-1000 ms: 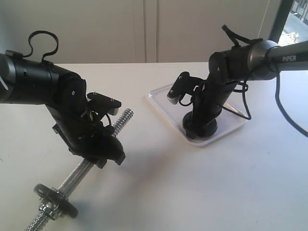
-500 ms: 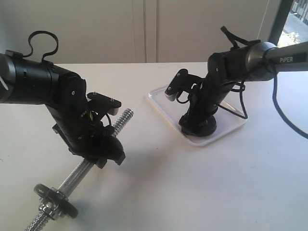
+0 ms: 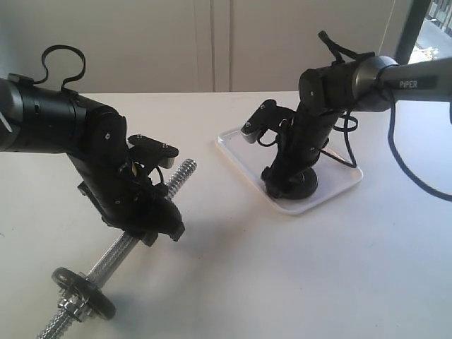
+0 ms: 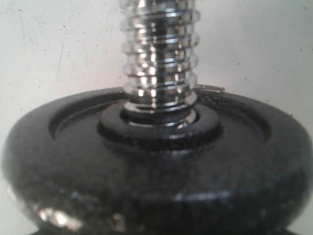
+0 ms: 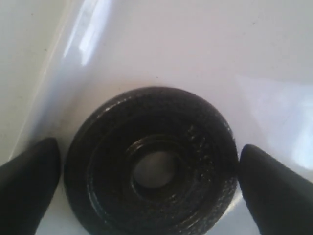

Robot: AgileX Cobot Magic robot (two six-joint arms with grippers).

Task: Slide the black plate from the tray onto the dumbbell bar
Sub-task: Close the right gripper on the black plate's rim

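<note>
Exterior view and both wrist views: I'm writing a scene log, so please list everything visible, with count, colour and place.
black plate: 1, glossy black, flat in the tray near one rim
tray: 1, white, on the table, right side of the exterior view
dumbbell bar: 1, chrome, slanting over the table on the left
weight disc: 1, dull grey-black, threaded on the bar's lower end
collar nut: 1, chrome, just outside that disc
table: 1, white, under everything
left pincer: 1, black, clamped around the bar's middle
right pincer: 1, black, open, one finger on either side of the black plate
</note>
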